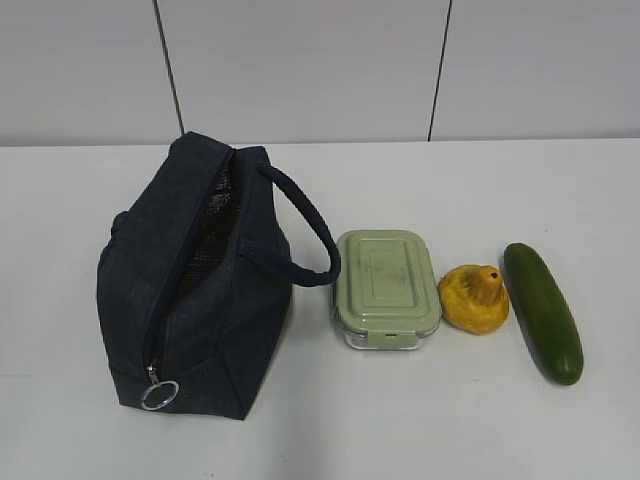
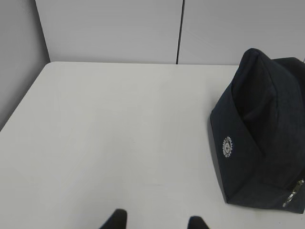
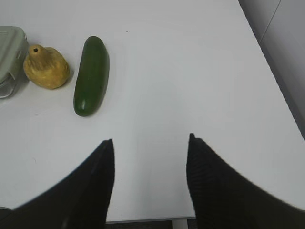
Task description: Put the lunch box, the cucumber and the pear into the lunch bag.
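Looking along the white table (image 1: 400,430) from the exterior camera, you see the boxy dark navy fabric lunch bag (image 1: 195,290) standing on the left with its top zipper open, dark mesh lining showing through the slot, a metal ring pull (image 1: 159,395) hanging at the near end and its padded loop handle (image 1: 305,225) arching toward the right. Just beside that handle sits the rounded-rectangular clear glass lunch box with its pale sage-green lid (image 1: 387,288) snapped on; to its right comes the lumpy yellow pear (image 1: 473,298), close to the box, and then the long dark green cucumber (image 1: 541,311), lying lengthwise just beside the pear. All three are outside the bag, and neither arm shows in this view. From the left wrist camera you see the bag's end panel (image 2: 259,143) with a small round white emblem at the right edge, and the left gripper (image 2: 155,222) well above bare tabletop, only its two dark fingertips (image 2: 116,219) visible, spread apart and holding nothing. From the right wrist camera, the right gripper (image 3: 150,143) hangs above bare table with its black ribbed fingers (image 3: 90,186) wide apart and empty; the cucumber (image 3: 91,75), pear (image 3: 46,67) and a corner of the lunch box (image 3: 10,52) lie up and to the left of it, well apart from the fingers.
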{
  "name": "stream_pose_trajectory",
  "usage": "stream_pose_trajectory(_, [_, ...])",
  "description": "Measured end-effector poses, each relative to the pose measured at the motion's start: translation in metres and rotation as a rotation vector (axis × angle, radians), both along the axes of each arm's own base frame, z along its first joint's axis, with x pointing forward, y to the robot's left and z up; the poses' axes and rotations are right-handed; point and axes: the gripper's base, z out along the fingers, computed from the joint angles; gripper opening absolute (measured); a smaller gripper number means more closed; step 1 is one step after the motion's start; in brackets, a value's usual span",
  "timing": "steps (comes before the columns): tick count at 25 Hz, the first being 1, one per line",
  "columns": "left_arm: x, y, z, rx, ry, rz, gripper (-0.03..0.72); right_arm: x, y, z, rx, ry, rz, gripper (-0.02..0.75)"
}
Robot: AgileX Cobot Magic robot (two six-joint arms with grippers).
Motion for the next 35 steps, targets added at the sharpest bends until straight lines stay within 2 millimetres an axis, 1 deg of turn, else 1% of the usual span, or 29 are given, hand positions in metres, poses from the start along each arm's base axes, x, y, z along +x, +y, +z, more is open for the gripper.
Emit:
stream_pose_trajectory(29, [0.000,0.000,0.000,-0.001,0.000,-0.001,0.242,0.000,0.000,0.000,0.000,0.000,0.000,0.390])
stream_pose_trajectory(31, [-0.001,-0.001,0.004,-0.011,-0.012,-0.008,0.242,0.000,0.000,0.000,0.000,-0.002,0.003,0.390])
stream_pose_trajectory(33, [0.001,-0.004,0.015,-0.015,-0.039,-0.044,0.242,0.000,0.002,0.003,0.001,-0.027,0.025,0.390])
stream_pose_trajectory(35, [0.009,-0.010,0.028,-0.034,-0.049,-0.098,0.242,0.004,0.005,0.016,0.009,-0.068,0.053,0.390])
